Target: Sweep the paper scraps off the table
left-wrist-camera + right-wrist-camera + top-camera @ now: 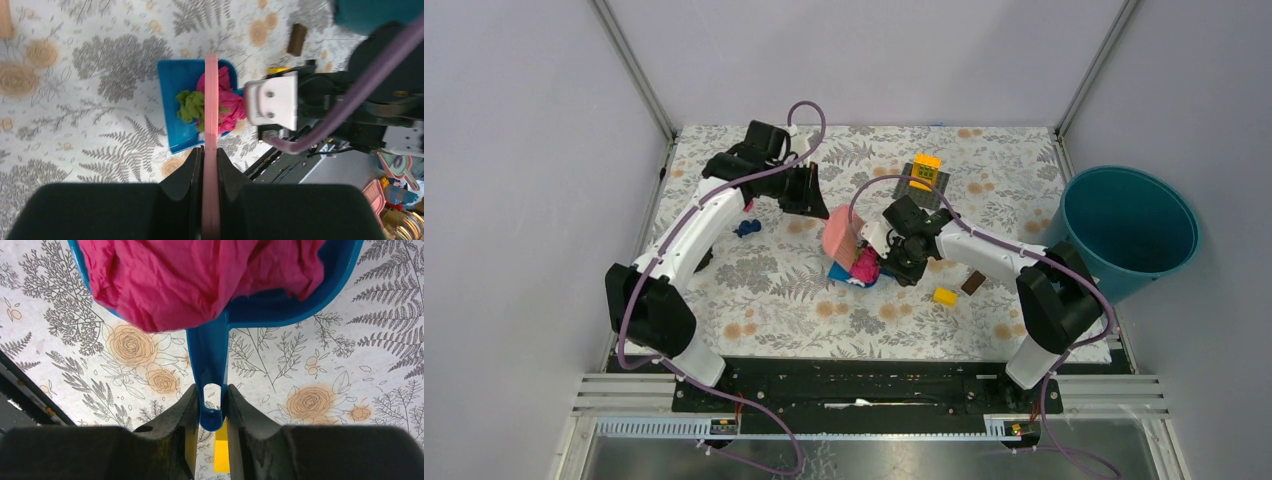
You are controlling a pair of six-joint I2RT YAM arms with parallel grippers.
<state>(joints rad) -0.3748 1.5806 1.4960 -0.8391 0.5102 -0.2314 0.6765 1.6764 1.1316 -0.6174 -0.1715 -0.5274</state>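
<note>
My left gripper (817,203) (210,155) is shut on a flat pink scraper (838,238) (211,100), which is in the air above the blue dustpan (848,276) (172,95). My right gripper (894,258) (211,401) is shut on the dustpan's handle (210,350). A magenta paper scrap (865,265) (232,107) (200,275) and a green one (190,106) lie in the pan below the scraper. A dark blue scrap (746,228) lies on the flowered table (754,300) to the left, under my left arm.
A teal bucket (1130,228) stands off the table's right edge. A yellow block (944,296) and a brown block (972,284) (297,39) lie right of the pan. Another yellow block (925,164) sits on a dark board at the back.
</note>
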